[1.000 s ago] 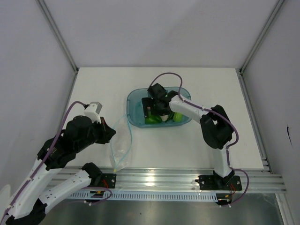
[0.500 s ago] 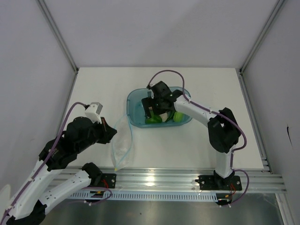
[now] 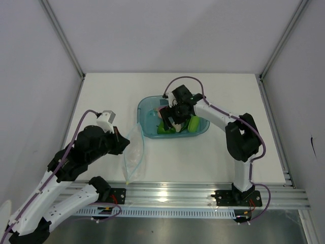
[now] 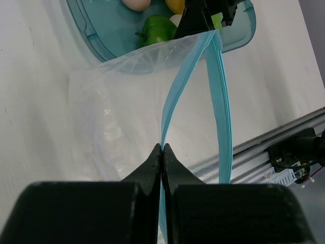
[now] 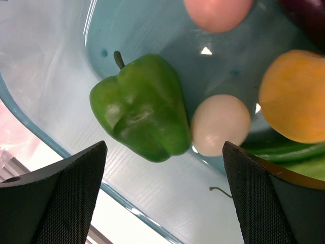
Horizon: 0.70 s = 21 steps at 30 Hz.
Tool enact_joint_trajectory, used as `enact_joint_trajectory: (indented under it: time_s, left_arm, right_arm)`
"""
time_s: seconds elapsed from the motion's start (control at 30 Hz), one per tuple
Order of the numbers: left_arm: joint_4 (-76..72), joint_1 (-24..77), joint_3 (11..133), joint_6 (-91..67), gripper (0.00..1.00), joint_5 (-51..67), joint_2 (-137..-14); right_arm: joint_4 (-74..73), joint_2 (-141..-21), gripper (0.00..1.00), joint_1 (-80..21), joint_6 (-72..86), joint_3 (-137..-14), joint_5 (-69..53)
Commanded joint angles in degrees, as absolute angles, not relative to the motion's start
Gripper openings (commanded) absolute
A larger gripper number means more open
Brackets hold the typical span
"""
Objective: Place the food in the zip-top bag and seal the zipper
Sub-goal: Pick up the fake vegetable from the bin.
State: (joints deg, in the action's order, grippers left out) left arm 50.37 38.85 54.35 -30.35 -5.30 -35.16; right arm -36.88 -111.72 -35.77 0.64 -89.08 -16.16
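- Bench [image 3: 213,152] from the left side first: the left gripper [image 4: 162,148] is pinched tight on one lip of the zip-top bag [image 4: 109,117], right on the teal strip, and holds that edge up off the surface.
- The bag itself lies between the two arms, just left of the tray [image 3: 144,109], with its mouth pointing at the tray's near rim. Looks empty from what I can see, nothing in it yet.
- The zipper [image 4: 223,112] is wide apart. One half runs up from the clamped jaws and the other bows out in a loop, so the mouth gapes nicely. Definitely not sealed.
- All the food sits in the tray: pink ball [image 5: 218,10], bright green chunk [image 5: 142,114], cream egg [image 5: 221,124] snug beside it, and orange-yellow ball [image 5: 294,96] further right.
- The right gripper [image 5: 163,168] hangs over the tray with jaws spread wide and nothing in them, lined up either side of the green chunk.
- My read: this is the first pick, so loading hasn't really started.
- The next move needs the right arm to drop around the green chunk, close on it, then carry it left into that open mouth.
- The egg is so close it could get nudged or caught in the squeeze.
- The left grip has to hold the lip up or the mouth flops shut.
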Motion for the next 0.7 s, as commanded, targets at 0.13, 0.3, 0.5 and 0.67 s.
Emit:
enact_joint_trajectory:
  time_s: [0.13,0.3,0.5,0.67]
  left_arm:
    - [47.02,37.97,54.49,-29.09,0.00,-2.90,-36.56]
    - [46.85,37.79,54.93,-29.35,0.00,-2.37,-37.35]
    - [46.85,37.62,54.93,-29.53,0.00,-2.29,-37.70]
    - [47.11,37.44,54.58,-29.44,0.01,-2.29,-37.71]
  right_arm:
    - [-34.98,-113.11,0.97,-38.05,-2.72,-90.09,-18.81]
    - [-34.37,-114.96,0.97,-39.11,-3.60,-90.44,-18.81]
    - [-33.40,-116.63,0.97,-40.34,-3.60,-91.40,-17.76]
    - [-32.44,-118.56,0.91,-40.69,-2.64,-91.14,-17.40]
